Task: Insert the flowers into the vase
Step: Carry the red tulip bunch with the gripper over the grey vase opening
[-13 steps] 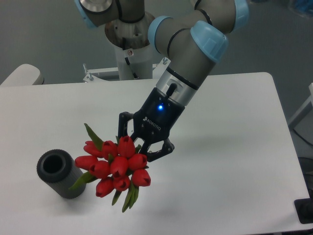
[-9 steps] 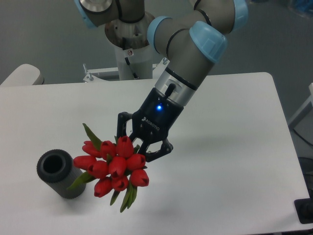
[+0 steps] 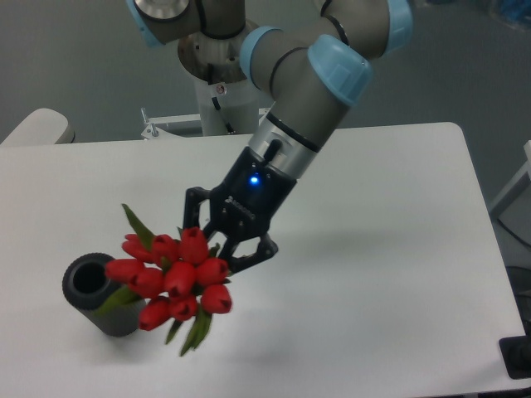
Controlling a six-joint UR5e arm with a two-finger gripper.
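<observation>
— So, what stands at the left of the white table (image 3: pixel 398 274)?

— A dark grey, ribbed, matte cylinder vase (image 3: pixel 93 292) with thick walls. It stands upright near the table's left front, and its round hole faces up with nothing inside it.

— And the flowers?

— The tight bunch of red closed tulip buds with green leaves (image 3: pixel 172 276) hangs in the air just right of the vase. The leftmost buds and one leaf overlap the vase's right rim in the camera view; whether they touch it I cannot tell. The buds point up toward the camera, and the stems run back behind them, hidden.

— What about your gripper?

— My black two-finger gripper (image 3: pixel 217 242) sits right behind the buds, fingers closed in around the stems of the bunch, holding it clear of the table. A blue light glows on the wrist (image 3: pixel 254 177).

— Further right?

— My grey arm with pale blue joints (image 3: pixel 319 70) slants up to the right.
</observation>
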